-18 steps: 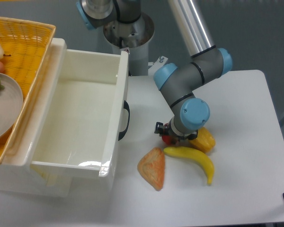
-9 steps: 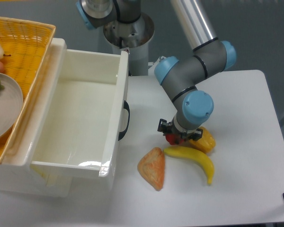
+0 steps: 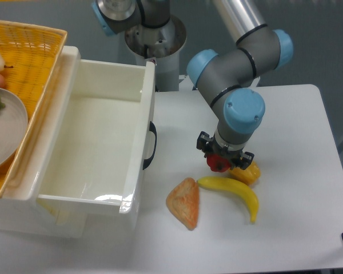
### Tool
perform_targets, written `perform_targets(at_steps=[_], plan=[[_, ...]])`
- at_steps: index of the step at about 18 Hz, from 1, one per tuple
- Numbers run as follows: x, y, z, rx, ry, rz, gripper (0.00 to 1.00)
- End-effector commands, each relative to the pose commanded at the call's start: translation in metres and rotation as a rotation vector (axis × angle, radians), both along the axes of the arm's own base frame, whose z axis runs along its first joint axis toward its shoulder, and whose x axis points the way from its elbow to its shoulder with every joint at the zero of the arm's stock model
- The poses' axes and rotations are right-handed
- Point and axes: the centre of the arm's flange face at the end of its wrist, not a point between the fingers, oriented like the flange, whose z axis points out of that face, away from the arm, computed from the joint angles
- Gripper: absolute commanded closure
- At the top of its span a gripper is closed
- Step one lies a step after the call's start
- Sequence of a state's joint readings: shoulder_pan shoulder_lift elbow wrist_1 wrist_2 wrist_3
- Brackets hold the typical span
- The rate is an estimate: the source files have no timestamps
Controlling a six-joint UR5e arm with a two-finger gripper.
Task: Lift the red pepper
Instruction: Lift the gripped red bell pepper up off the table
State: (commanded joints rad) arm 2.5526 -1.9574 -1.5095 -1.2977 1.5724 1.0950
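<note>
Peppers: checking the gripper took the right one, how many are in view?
2. The red pepper sits in the gripper; the yellow pepper lies beside the banana, partly hidden by the arm.

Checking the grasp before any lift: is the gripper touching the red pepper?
Touching. The fixed camera shows the gripper closed around the red pepper, the pepper held beneath the wrist, beside the yellow pepper.
</note>
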Motion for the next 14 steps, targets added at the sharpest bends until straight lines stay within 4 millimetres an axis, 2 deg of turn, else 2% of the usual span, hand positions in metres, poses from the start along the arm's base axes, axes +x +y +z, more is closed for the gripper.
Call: perform_targets(at_steps=[5, 10, 14], plan=[[0.011, 0.006, 0.018, 0.02, 0.025, -0.158, 0.45], [0.01, 0.005, 0.03, 0.031, 0.044, -0.371, 0.45], [0.011, 0.006, 0.03, 0.016, 0.051, -0.452, 0.45]])
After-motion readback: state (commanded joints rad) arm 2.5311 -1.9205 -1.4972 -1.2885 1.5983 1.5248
